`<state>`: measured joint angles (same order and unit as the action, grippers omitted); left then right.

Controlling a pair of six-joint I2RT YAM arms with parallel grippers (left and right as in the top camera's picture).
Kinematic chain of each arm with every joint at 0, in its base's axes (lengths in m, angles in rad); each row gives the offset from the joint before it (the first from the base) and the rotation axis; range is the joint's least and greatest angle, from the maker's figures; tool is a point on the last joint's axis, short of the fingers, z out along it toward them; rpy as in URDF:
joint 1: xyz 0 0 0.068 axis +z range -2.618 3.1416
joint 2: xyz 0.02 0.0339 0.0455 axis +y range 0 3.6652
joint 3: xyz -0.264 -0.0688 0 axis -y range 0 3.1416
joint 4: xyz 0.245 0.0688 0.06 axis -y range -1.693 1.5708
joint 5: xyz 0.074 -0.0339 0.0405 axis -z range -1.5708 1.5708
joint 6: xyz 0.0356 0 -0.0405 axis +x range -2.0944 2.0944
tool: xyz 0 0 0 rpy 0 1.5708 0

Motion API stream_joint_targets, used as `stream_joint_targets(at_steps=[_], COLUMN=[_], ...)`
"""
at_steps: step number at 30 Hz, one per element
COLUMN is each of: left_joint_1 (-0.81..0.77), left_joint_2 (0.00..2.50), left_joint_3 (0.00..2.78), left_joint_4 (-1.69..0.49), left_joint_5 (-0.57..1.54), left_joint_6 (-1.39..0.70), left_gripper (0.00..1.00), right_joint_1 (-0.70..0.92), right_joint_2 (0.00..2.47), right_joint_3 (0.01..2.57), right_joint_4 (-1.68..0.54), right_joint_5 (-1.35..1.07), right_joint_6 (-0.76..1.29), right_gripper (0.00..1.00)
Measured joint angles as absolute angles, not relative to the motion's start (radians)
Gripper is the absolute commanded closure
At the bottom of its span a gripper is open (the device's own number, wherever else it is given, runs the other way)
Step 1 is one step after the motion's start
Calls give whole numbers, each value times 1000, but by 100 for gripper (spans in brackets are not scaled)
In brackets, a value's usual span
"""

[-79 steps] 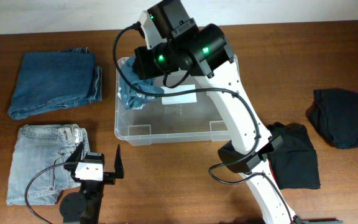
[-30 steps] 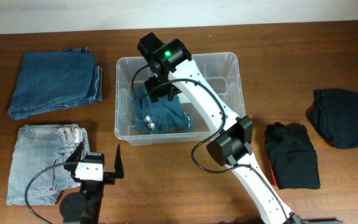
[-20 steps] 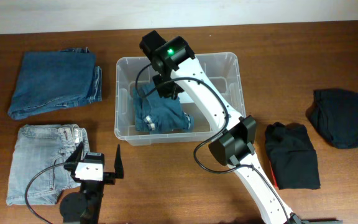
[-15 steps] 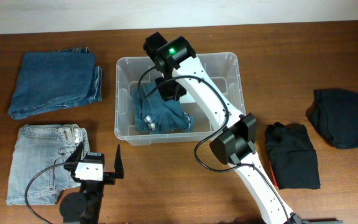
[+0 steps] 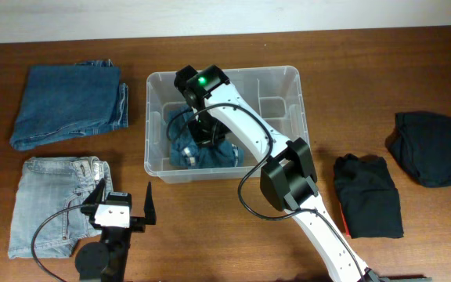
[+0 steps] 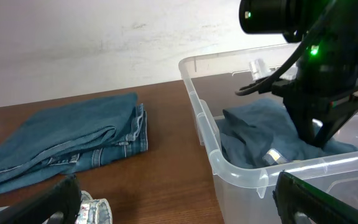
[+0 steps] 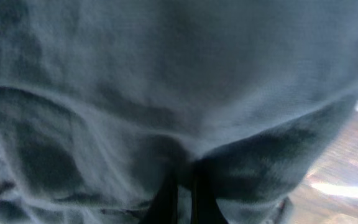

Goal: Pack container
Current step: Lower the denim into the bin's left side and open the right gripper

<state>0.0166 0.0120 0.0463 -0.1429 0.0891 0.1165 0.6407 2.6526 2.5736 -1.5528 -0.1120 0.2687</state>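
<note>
A: How far along?
B: One pair of jeans [image 5: 210,150] lies in the container [image 5: 288,77]. My right pincer [image 7: 180,186] is closed, pressing into it, and my left pincer [image 5: 124,197] gapes. Other denim [image 5: 69,106] and dark garments [image 5: 370,196] wait outside, so I reckon most is left.

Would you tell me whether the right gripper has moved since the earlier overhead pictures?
Yes: the right gripper has come down into the left half of the container, onto the jeans.

**What the views hold back**

In the right wrist view the jeans [image 7: 166,81] are a blue blur filling the frame. Only the dark tips of the right gripper [image 7: 180,191] show at the bottom edge, and whether they pinch cloth is unclear. From overhead the right arm [image 5: 241,127] hides those jaws. The left wrist view crops the container [image 6: 291,177] at right and the folded jeans [image 6: 61,143] at left.
</note>
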Motion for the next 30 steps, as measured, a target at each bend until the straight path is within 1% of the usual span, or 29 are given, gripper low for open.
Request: stream_joint_targets(at_steps=[5,12,24,30], left_joint_1=[17,17,17,17], left_joint_2=[12,12,12,12], left_joint_3=[46,46,46,46], left_joint_4=[-143,-143,-143,-143], left_joint_5=[89,89,89,89], left_joint_6=[117,117,117,117], left_gripper=[1,1,1,1], right_joint_1=[650,656,656,659], right_joint_2=[2653,2652,2641,2628], right_joint_3=[2564,2568,2740,2715], right_joint_4=[-1523,-1525,-1565,-1526], right_joint_5=[-169,-186,-181,-178], right_joint_6=[269,269,269,269], right_gripper=[96,96,95,95])
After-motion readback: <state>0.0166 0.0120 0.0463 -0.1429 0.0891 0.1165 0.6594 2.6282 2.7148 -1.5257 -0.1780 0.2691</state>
